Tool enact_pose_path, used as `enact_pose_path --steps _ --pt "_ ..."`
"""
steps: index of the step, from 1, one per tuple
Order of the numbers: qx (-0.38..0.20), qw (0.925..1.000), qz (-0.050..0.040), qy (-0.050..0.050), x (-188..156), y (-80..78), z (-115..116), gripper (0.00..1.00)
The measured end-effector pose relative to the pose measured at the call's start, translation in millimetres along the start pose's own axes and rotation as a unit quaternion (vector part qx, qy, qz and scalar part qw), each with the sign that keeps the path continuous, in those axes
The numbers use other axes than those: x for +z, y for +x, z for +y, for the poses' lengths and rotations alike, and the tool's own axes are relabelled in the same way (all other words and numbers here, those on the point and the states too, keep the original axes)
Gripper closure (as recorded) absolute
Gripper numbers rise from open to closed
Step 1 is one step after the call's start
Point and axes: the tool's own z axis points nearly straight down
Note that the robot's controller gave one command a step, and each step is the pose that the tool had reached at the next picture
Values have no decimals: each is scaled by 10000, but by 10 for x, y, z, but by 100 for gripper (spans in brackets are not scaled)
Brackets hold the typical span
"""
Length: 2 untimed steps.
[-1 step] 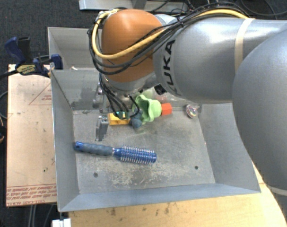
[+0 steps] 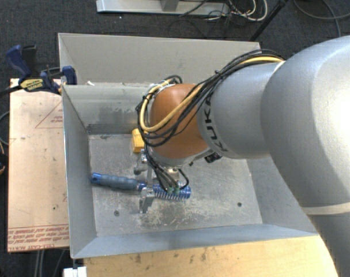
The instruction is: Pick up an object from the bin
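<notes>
One blue brush (image 2: 114, 182) lies on the bin (image 2: 221, 203) floor, my one gripper (image 2: 146, 190) low over its neck; parted or closed, I cannot tell.

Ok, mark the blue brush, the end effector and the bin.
blue brush (image 2: 113, 181): camera view, on its handle.
end effector (image 2: 145, 203): camera view, at its lower tip.
bin (image 2: 221, 196): camera view, on its bare floor.

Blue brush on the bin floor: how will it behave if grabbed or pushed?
The blue brush looks like rigid plastic, so probably stiff and light. Long and narrow, it would likely pivot if pushed at one end. Its bristle head should yield, a poorer hold than the handle.
</notes>
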Motion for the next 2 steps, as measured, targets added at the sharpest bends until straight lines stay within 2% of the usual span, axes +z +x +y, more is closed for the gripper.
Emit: enact_pose_path --steps 1,2 --pt "-4 10000 -46 -19 -50 -30 22 100" --pt "-237 9997 -96 -31 -1511 -138 346 100"
